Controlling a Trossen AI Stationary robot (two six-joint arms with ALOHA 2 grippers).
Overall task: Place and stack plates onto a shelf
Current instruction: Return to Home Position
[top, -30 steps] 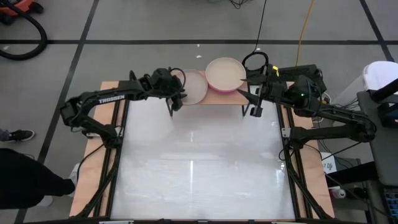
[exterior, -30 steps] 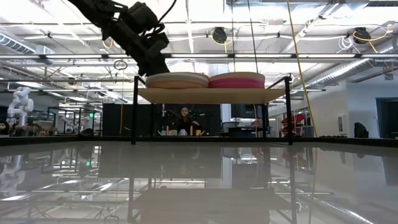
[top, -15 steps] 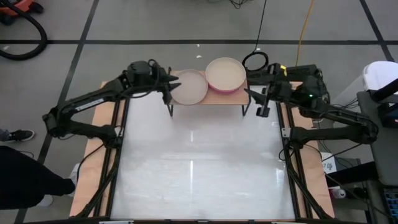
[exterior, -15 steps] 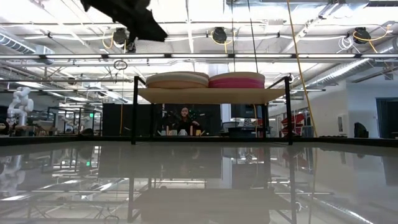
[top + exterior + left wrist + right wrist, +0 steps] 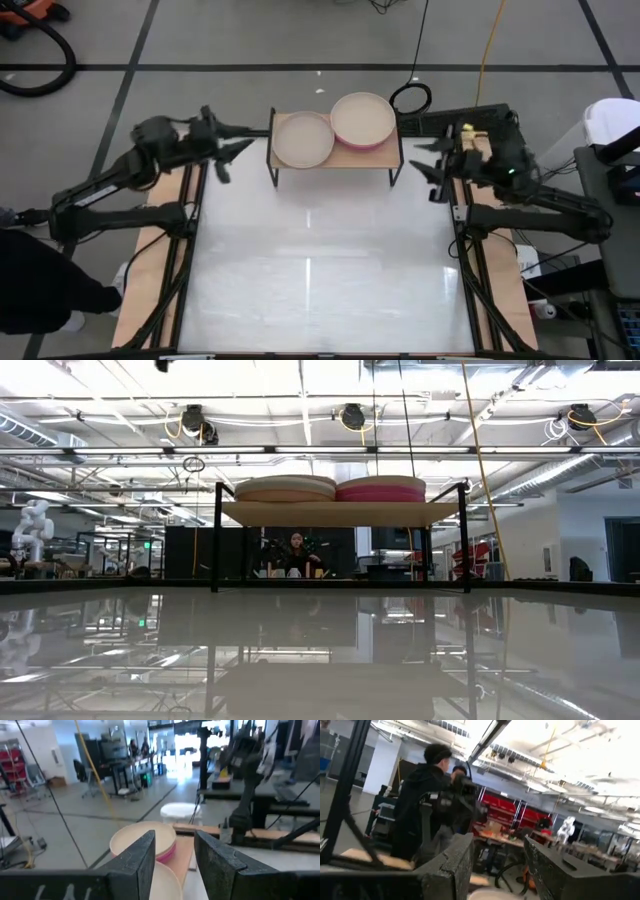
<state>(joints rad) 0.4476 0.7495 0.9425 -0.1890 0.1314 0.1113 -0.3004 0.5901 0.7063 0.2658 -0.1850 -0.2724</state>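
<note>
Pincer left [image 5: 232, 152], pincer right [image 5: 431, 170], flanking shelf [image 5: 376, 158]

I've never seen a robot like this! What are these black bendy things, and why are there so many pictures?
Those are a robot's two arms, the left arm and the right arm, each at its own side of the white table. One picture looks down from above, one looks level across the table top, and two come from little cameras on the arms' wrists. At the table's far edge stands a small shelf, holding a tan stack of plates beside a mostly pink stack. The pinching ends are called jaws; both pairs are open and hold nothing.
</note>
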